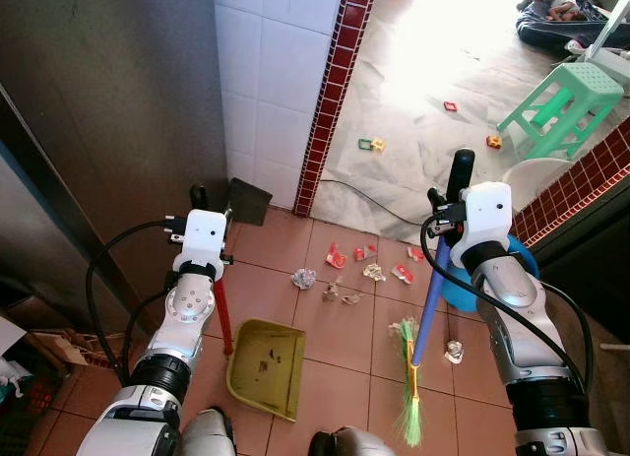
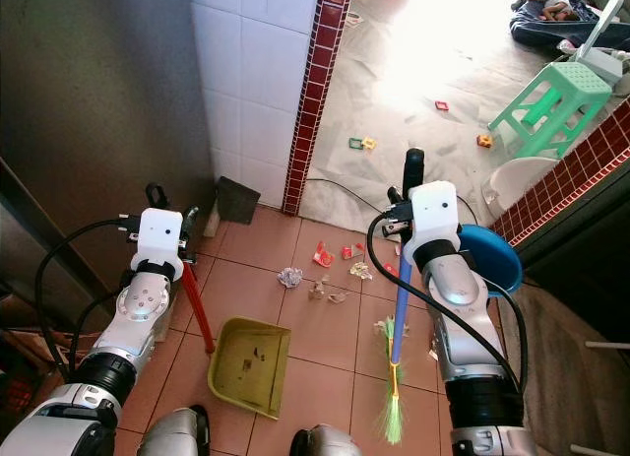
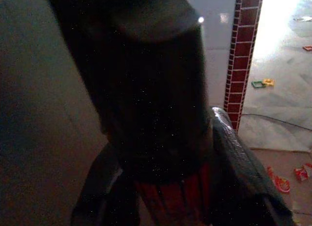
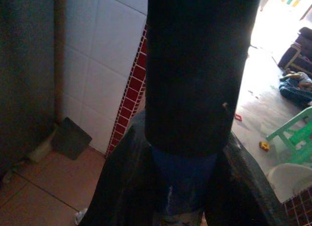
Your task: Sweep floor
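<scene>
Left eye view: the right gripper [image 1: 455,185] is clamped on the blue handle of a broom [image 1: 421,338], which stands nearly upright with its green bristles on the terracotta floor [image 1: 345,328]. The left gripper [image 1: 202,202] is clamped on the red handle of a yellow dustpan [image 1: 264,365], whose pan rests flat on the tiles just left of the broom. Between and beyond them lies scattered litter [image 1: 340,274]: crumpled paper and red scraps. A blue basin [image 1: 472,284] sits behind the right arm.

Right eye view: a white tiled wall with a red brick edge [image 2: 310,92] ends at a doorway; past it a bright floor holds small toys [image 2: 362,142] and a green stool [image 2: 556,97]. A person lies at the far corner [image 2: 551,3].

Left wrist view: dark fingers [image 3: 234,153] close round the red handle, the brick edge beyond.

Right wrist view: fingers [image 4: 122,187] grip the blue handle below a black cap; the stool shows at the side.
</scene>
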Motion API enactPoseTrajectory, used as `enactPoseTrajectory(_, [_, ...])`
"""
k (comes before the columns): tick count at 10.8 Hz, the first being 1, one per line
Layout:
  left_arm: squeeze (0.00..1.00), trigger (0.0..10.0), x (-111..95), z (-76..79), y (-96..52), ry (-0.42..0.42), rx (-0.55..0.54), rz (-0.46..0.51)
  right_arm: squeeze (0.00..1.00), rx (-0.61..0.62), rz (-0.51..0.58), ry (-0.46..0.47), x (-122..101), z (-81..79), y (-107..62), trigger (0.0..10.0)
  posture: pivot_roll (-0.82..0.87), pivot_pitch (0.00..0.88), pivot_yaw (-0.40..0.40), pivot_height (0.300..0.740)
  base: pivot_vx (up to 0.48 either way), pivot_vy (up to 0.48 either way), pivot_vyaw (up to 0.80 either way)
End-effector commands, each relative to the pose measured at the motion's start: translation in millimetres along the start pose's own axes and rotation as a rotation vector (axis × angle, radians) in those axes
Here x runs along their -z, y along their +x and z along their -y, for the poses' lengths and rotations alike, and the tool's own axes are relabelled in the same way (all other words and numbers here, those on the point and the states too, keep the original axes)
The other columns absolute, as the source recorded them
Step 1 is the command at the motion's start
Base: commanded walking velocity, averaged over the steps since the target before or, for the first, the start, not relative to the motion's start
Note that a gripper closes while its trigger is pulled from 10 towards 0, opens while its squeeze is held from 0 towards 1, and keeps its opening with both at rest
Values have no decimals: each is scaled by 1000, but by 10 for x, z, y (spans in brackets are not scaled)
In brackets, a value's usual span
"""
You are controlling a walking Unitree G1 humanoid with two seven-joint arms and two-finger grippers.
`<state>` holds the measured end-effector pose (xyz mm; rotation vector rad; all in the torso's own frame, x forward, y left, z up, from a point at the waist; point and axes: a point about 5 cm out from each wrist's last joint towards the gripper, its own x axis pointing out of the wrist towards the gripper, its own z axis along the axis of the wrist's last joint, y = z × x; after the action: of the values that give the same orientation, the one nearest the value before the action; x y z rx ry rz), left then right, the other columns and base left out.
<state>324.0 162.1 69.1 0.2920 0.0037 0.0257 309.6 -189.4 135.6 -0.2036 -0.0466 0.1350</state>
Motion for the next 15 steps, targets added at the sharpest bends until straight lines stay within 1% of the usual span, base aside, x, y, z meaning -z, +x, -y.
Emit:
enactPoseTrajectory(1, [0,6941,-31,38,16,28,18,15,0,12,31,-34,-88,61,2,10000,-118,108,-177,740,0,0,0])
enactPoseTrajectory(2, [1000,10000,-20,43,11,20,19,6,0,10,29,-33,-79,52,2,10000,-116,106,-179,740,0,0,0])
enactPoseTrajectory(4, [1000,10000,-1,65,-9,19,22,0,0,5,29,-33,-80,48,5,10000,-118,105,-180,740,0,0,0])
enactPoseTrajectory(6, [1000,10000,26,70,-30,46,14,-10,0,5,29,-34,-80,54,6,10000,-117,105,-180,740,0,0,0])
enactPoseTrajectory(7, [1000,10000,26,70,-30,46,14,-10,0,5,29,-34,-80,54,6,10000,-117,105,-180,740,0,0,0])
enactPoseTrajectory(8, [490,10000,5,47,-34,39,-11,0,0,3,29,-33,-81,45,10,10000,-114,107,-181,740,0,0,0])
enactPoseTrajectory(9, [0,10000,-2,63,-44,24,-12,-2,0,0,26,-32,-74,41,10,10000,-111,106,-183,740,0,0,0])
enactPoseTrajectory(13, [0,10000,-30,85,-57,25,-20,6,0,-4,23,-32,-67,37,18,10000,-109,106,-184,740,0,0,0])
enactPoseTrajectory(15, [0,10000,-5,97,-86,-9,-18,-25,0,-9,22,-31,-62,25,14,10000,-106,102,-184,740,0,0,0])
